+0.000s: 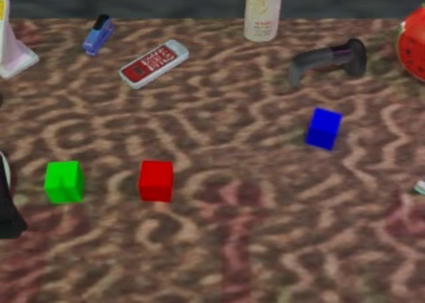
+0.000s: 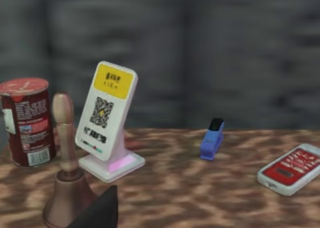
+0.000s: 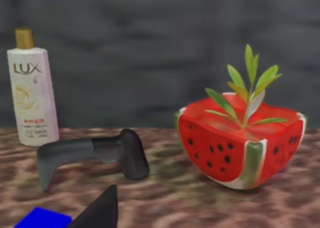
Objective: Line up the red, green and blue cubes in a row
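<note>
Cubes sit nearest on the brown mottled table (image 1: 252, 250): the bright green plain cube (image 1: 64, 181) near the left edge and the bright red plain cube (image 1: 156, 181) just to its right, level with it but apart. Both are solid-coloured, square-edged and flat on the surface. The deep blue plain cube (image 1: 323, 128) lies farther back and well to the right, turned slightly askew, out of line with the other two; its top corner also shows in the right wrist view.

The left gripper (image 1: 8, 206) shows only as a dark shape at the left edge beside the green cube; whether its claw is open, I cannot tell. The right gripper (image 3: 97, 213) shows only as a dark fingertip; its opening cannot be told either. Neither visibly holds anything.

Farther back lie the red-and-white flat remote-like device (image 1: 154, 64), the small blue stapler (image 1: 99, 34) and the dark grey handheld scanner (image 1: 329, 60). At the far edge stand the white bottle with a gold cap (image 3: 31, 95), closed, and the red watermelon-shaped planter (image 3: 240, 140), which holds a green leafy sprig (image 3: 248, 88). At the far left stand the white-and-yellow QR-code stand (image 2: 107, 120), the red tin can (image 2: 27, 122), lid on, and the brown hand bell (image 2: 67, 185).
</note>
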Controlling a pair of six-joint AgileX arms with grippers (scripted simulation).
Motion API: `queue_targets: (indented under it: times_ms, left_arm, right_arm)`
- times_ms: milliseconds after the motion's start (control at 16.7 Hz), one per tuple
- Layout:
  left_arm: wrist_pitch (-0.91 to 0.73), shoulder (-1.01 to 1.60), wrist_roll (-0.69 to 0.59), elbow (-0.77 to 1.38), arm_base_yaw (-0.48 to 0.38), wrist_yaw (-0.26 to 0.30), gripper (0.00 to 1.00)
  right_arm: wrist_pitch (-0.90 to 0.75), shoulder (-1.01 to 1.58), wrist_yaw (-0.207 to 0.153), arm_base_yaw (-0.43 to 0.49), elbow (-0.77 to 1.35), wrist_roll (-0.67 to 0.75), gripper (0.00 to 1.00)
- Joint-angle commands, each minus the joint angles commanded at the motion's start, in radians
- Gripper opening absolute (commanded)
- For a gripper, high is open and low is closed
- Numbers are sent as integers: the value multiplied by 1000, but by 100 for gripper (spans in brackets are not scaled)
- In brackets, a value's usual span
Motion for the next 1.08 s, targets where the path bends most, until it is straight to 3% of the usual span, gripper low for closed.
queue_targets:
  times_ms: [240,480,1080]
  left_arm:
    - [-20,30,-8,30,-11,2,100]
    - [-133,219,-52,207,-66,5,100]
    - [-644,1257,-241,929,-283,4,100]
  right_arm:
    - [0,0,0,0,0,0,100]
    - [0,0,0,0,0,0,100]
    - [0,0,0,0,0,0,100]
